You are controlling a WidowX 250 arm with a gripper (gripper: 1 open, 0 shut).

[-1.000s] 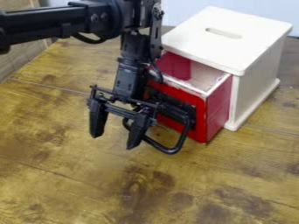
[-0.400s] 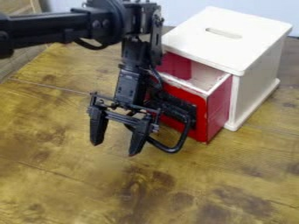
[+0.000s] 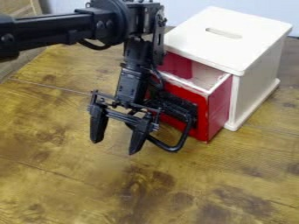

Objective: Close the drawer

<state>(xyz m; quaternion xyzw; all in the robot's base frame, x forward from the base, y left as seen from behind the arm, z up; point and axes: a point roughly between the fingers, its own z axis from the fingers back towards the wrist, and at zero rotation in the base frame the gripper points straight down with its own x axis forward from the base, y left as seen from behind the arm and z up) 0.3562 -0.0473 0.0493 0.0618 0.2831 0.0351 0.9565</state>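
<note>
I am holding my gripper (image 3: 117,133) wide open with nothing in it, just in front of the pulled-out drawer (image 3: 197,105), so I can push it shut.

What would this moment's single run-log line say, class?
task: close drawer | drawer: partly open, handle facing pincer | pincer: open, empty, in front of handle | cabinet: on wooden table

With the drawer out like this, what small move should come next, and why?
Probably a short push toward the cabinet. The red drawer sticks partway out, its pale interior showing, and the open hand hangs just in front of the black loop handle, holding nothing. Pressing on the drawer's front should slide it shut.
</note>
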